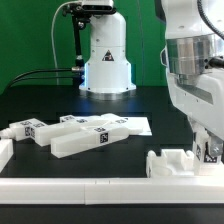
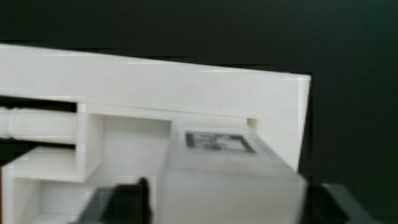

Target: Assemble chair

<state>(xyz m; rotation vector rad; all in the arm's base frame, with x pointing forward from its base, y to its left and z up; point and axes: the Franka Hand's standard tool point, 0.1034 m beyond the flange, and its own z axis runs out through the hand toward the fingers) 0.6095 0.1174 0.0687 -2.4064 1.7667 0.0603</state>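
My tool is opening around the tagged chair part, at the exterior view's right on the surface.

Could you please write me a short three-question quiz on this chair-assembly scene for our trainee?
1. True or false: the gripper hangs over the loose parts on the exterior view's left.
2. The table is: A black, B white, C wooden?
3. In the wrist view, what is printed on the white part?
Key: 1 false, it is on the exterior view's right; 2 A; 3 a marker tag.
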